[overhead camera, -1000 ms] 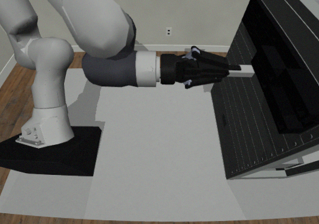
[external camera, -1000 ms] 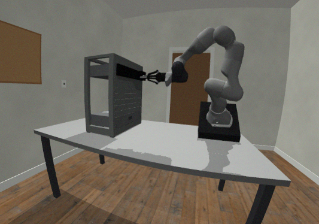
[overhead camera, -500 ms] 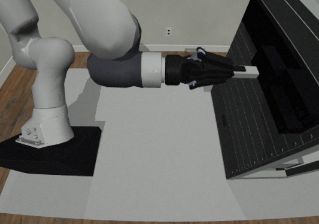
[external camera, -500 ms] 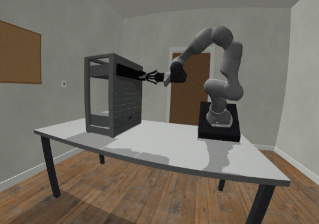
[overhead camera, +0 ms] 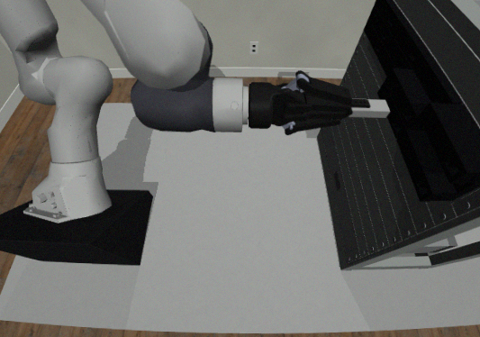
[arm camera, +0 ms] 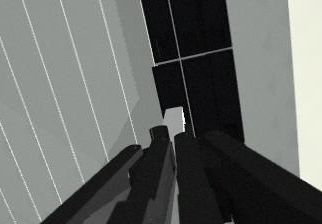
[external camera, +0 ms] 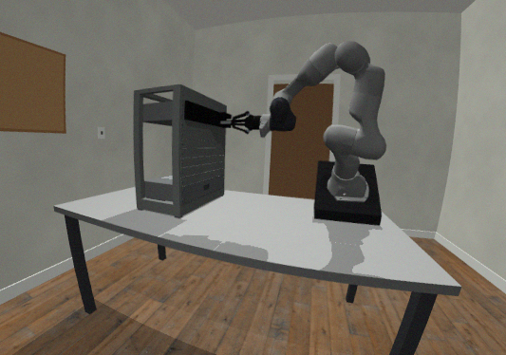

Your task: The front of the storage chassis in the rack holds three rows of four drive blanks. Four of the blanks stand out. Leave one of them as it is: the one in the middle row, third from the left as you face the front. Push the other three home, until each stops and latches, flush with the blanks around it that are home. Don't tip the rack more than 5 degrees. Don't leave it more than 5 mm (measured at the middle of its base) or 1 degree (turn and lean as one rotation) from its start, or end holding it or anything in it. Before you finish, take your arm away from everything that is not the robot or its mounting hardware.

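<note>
The dark rack [overhead camera: 366,180] [external camera: 159,92] stands on the table with the black storage chassis [overhead camera: 457,149] [external camera: 203,113] near its top. Black drive blanks [overhead camera: 413,92] [arm camera: 202,85] fill the chassis front, and some stand out further than others; I cannot tell which rows from here. My gripper [overhead camera: 377,108] [external camera: 229,122] [arm camera: 176,121] is shut with a pale bar between the fingers. It points level at the chassis front, with the end of the pale bar at the face of a blank. In the wrist view the tips lie on the seam between two blanks.
The rack's slotted panels [overhead camera: 357,149] [arm camera: 47,100] fill the front below the chassis. The white table [external camera: 277,228] carries the rack and the arm's black plinth [overhead camera: 83,234] [external camera: 348,209]. Wooden floor lies around the table.
</note>
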You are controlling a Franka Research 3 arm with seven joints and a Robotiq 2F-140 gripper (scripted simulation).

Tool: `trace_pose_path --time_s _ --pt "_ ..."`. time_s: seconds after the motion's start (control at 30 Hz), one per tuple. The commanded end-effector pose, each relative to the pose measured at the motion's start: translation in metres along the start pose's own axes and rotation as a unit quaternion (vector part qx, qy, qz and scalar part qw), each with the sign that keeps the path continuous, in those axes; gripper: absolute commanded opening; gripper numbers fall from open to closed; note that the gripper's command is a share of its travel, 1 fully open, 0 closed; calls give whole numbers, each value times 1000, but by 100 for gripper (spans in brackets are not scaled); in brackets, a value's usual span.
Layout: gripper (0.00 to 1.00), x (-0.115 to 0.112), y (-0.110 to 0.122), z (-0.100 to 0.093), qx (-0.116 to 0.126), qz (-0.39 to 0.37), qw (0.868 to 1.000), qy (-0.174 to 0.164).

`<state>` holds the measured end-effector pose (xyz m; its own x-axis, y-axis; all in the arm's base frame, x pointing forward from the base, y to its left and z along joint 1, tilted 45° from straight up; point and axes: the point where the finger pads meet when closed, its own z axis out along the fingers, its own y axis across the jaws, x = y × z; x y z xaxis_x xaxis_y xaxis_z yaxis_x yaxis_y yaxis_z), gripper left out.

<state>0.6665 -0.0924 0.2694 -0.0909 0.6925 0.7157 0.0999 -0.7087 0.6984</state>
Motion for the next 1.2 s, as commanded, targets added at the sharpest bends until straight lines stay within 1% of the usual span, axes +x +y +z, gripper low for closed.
trace_pose_path --time_s 0.0,0.3,0.57,0.93,1.17 --pt "0 0 1 1 -1 -2 1000 0" --pt "0 0 1 1 -1 -2 1000 0" --pt "0 0 1 11 -1 -2 1000 0" --pt "0 0 1 11 -1 -2 1000 0" --pt "0 0 0 20 -1 -2 1000 0"
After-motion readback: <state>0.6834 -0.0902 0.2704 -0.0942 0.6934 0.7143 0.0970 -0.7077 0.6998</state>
